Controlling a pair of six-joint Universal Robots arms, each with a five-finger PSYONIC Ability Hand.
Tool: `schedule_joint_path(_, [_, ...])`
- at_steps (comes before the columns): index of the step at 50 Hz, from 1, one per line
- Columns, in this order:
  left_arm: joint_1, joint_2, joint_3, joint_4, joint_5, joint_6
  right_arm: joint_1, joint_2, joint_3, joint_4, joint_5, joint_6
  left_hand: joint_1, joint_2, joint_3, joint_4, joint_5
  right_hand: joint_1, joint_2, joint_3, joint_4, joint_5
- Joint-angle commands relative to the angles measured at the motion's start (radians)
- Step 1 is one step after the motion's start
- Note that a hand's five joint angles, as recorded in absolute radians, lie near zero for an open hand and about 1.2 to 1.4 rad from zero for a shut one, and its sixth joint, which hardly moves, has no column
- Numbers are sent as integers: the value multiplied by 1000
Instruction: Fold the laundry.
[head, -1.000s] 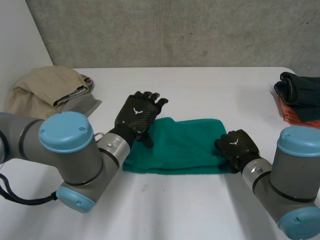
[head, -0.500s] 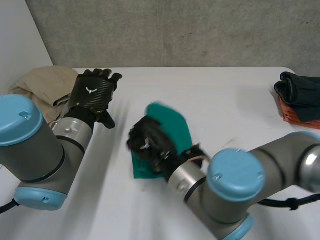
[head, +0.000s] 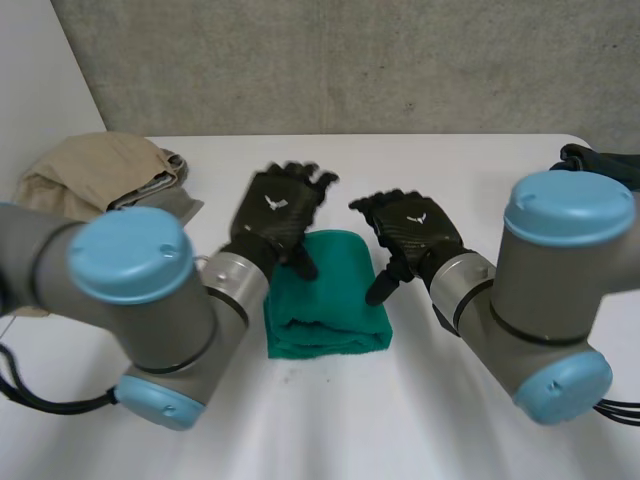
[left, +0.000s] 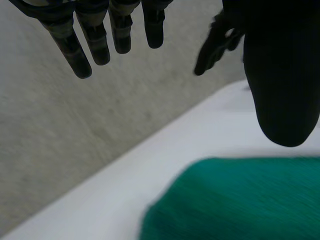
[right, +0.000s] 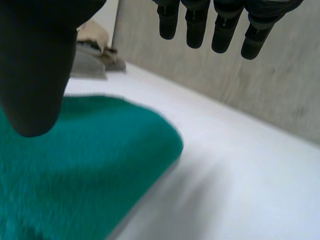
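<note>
- The white table (head: 470, 190) serves as the folding surface. Its near middle is bare except for the piece in hand, which leaves both arms free to reach it.
- The left arm (head: 130, 300) and right arm (head: 540, 290) come in from the near side, one on each side of the cloth, so each can work one edge.
- The green towel (head: 325, 300), the task's item, lies flat in the middle of the table. It is a compact rectangle with layered folds along its near edge, so I judge this piece close to finished.
- A beige pile (head: 90, 175) sits loose and rumpled at the far left corner, probably laundry waiting its turn.
- A dark garment (head: 600, 158) lies at the far right edge, well apart from the towel; it may be a finished stack.
- The left hand (head: 278, 212) hovers over the towel's far left corner. Its fingers (left: 95, 45) are straight and spread and grasp nothing, and its thumb (left: 282, 75) hangs just above the cloth.
- The right hand (head: 412, 225) hovers at the far right corner. It is also released, with fingers (right: 220, 25) extended and nothing held.
- Each hand bears a small white emblem (head: 276, 200) on its back. No legible writing shows anywhere.
</note>
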Motion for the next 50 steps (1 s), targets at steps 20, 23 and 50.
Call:
schedule_joint_path(20, [-6, -67, 91, -284, -136, 163, 0, 155, -161, 81, 70, -340, 21, 11, 3, 14, -1, 64, 71, 72, 70, 65])
schedule_joint_path(23, [6, 12, 99, -275, -44, 161, 17, 78, -75, 0, 74, -343, 15, 5, -3, 8, -7, 64, 71, 72, 70, 65])
schedule_joint_path(50, [120, 207, 48, -278, 402, -20, 151, 157, 211, -431, 37, -386, 24, 14, 6, 17, 2, 225, 233, 233, 231, 226])
